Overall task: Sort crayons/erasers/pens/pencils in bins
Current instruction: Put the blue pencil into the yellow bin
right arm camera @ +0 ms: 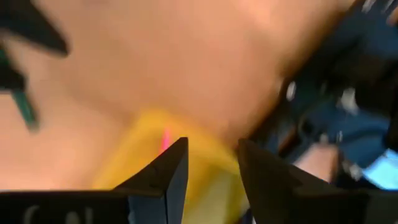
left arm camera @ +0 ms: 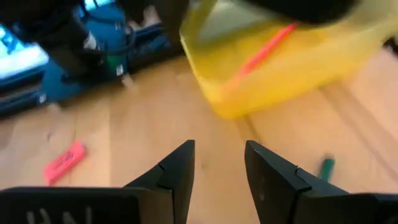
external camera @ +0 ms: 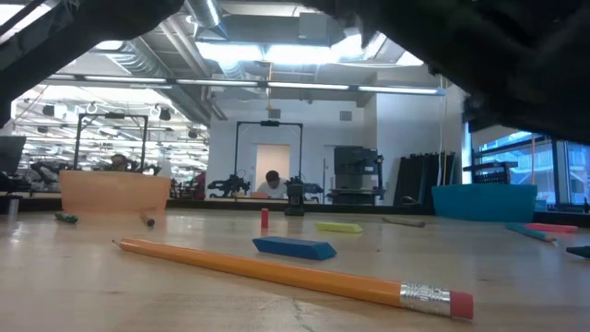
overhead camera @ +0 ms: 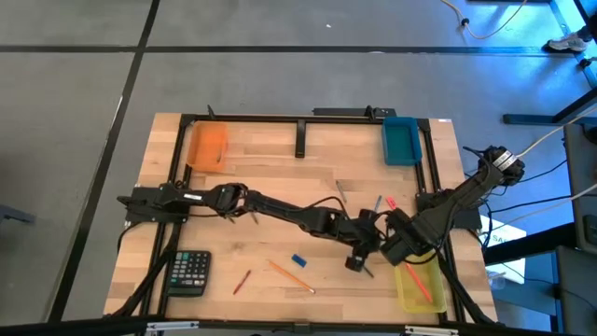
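Note:
My left gripper [overhead camera: 357, 261] reaches across to the table's right middle and is open and empty [left arm camera: 219, 149], well above the wood. The translucent yellow bin [overhead camera: 420, 285] stands beyond it and holds a long thin orange-red stick [left arm camera: 264, 50]. My right gripper [overhead camera: 403, 250] is open and empty [right arm camera: 211, 149] above the yellow bin's [right arm camera: 149, 149] far-left corner. A pink eraser [overhead camera: 390, 203] lies flat behind the grippers, and also shows in the left wrist view [left arm camera: 64, 162]. A blue eraser [overhead camera: 298, 260], a pencil [overhead camera: 291, 276] and a thin red stick [overhead camera: 242, 280] lie on the near wood.
The orange bin [overhead camera: 207, 145] stands far left and the teal bin [overhead camera: 401, 140] far right. A black calculator [overhead camera: 189, 273] lies near left. A black bar [overhead camera: 300, 138] sticks in from the far rail. A yellow eraser [external camera: 339, 227] and a short red crayon [external camera: 265, 218] show mid-table.

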